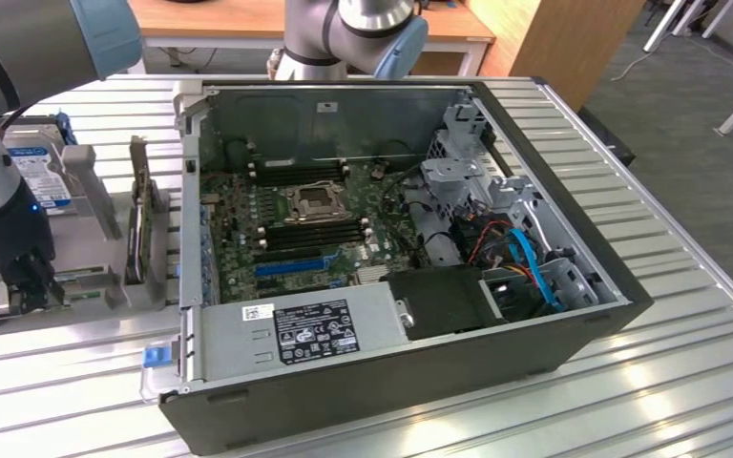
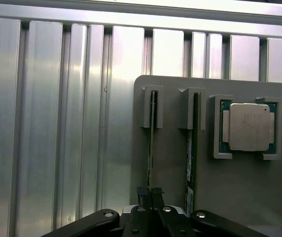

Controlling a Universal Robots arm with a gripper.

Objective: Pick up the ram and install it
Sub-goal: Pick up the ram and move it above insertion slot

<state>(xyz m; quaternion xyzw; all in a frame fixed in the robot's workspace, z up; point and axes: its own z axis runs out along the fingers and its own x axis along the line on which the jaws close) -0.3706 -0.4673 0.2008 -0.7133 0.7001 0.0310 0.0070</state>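
Ribbed aluminium slats form the counter (image 2: 42, 123), and a flat grey holder plate (image 2: 244, 192) lies on them. The ram (image 2: 151, 138) stands on edge in a slot of that plate, one end in a grey bracket. Near its middle the black fingers (image 2: 142, 190) are closed on it, one on each side of the thin board. Just beside it a second stick (image 2: 190, 148) stands in the neighbouring slot, and beyond that a square silver processor chip (image 2: 249, 127) sits in its own frame.

From the exterior view the same arm reaches down at the exterior view's left, its fingers (image 1: 46, 286) low at the holder, near a hard drive (image 1: 35, 172) and a dark card (image 1: 144, 219) standing upright. An open computer case (image 1: 469, 382) lies on the counter beside them, showing the green motherboard (image 1: 233, 219), its black memory slots (image 1: 322, 221), the processor socket (image 1: 313, 200) and a grey power supply (image 1: 316, 329). Behind the counter stand a wooden desk (image 1: 252, 19) and grey carpet (image 1: 698, 86).
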